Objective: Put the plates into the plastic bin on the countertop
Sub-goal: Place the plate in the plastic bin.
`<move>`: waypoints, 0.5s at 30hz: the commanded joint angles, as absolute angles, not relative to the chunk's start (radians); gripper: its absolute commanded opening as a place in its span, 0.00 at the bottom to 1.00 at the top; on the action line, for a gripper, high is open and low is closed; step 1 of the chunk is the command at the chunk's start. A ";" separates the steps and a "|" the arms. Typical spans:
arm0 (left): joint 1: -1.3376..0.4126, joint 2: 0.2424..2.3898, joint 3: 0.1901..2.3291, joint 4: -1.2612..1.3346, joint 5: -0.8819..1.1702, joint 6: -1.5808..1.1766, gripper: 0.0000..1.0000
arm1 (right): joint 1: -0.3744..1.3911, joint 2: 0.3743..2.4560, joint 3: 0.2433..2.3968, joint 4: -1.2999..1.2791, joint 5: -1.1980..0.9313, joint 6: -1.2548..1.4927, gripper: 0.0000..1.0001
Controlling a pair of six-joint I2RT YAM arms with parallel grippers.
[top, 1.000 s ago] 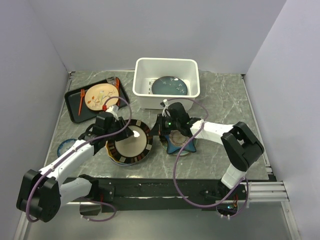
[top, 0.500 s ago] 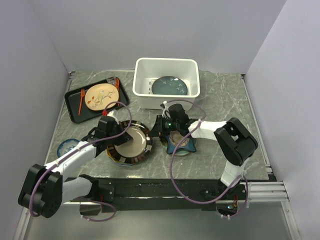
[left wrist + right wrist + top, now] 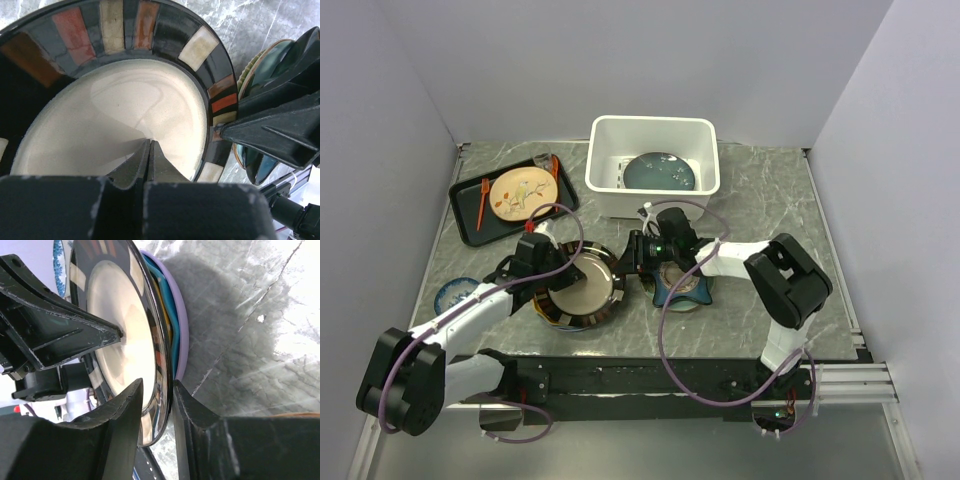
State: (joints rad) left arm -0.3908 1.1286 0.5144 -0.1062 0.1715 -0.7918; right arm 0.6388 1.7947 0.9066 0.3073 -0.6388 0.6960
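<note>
The dark-rimmed plate (image 3: 575, 290) lies atop the stack (image 3: 179, 335) at near centre, and the bin (image 3: 603, 150) stands beyond it. The right gripper (image 3: 157, 387) has its jaws part open, straddling the plate's right rim. The left gripper (image 3: 150, 145), jaws shut, touches the plate's centre.

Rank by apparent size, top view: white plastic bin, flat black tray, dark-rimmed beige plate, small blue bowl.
1. White rectangular plastic bin
2. Flat black tray
3. Dark-rimmed beige plate, close to the tray's size
4. Small blue bowl

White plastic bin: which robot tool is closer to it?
Right. The right tool is just in front of the white rectangular plastic bin; the left tool is farther, off leftward.
</note>
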 commanded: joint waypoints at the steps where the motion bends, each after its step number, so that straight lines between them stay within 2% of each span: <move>1: -0.396 1.140 0.497 -0.106 0.173 -0.781 0.01 | 0.638 1.833 0.911 0.359 -0.690 0.703 0.38; 3: -0.397 1.134 0.502 -0.107 0.172 -0.779 0.02 | 0.641 1.844 0.923 0.351 -0.696 0.699 0.36; 6: -0.399 1.131 0.509 -0.113 0.170 -0.775 0.03 | 0.643 1.850 0.922 0.362 -0.701 0.709 0.26; 7: -0.400 1.129 0.512 -0.114 0.169 -0.770 0.03 | 0.641 1.853 0.923 0.356 -0.703 0.710 0.16; 10: -0.402 1.124 0.523 -0.120 0.172 -0.769 0.04 | 0.643 1.861 0.937 0.347 -0.704 0.710 0.00; 14: -0.403 1.091 0.541 -0.130 0.175 -0.755 0.09 | 0.643 1.838 0.937 0.330 -0.689 0.704 0.00; 15: -0.405 1.082 0.545 -0.129 0.173 -0.747 0.17 | 0.641 1.833 0.939 0.322 -0.680 0.697 0.00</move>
State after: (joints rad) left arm -0.3985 1.1217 0.5148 -0.1047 0.1783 -0.7826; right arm 0.6304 1.8423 0.9161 0.3481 -0.7204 0.7441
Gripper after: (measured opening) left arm 0.080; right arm 0.030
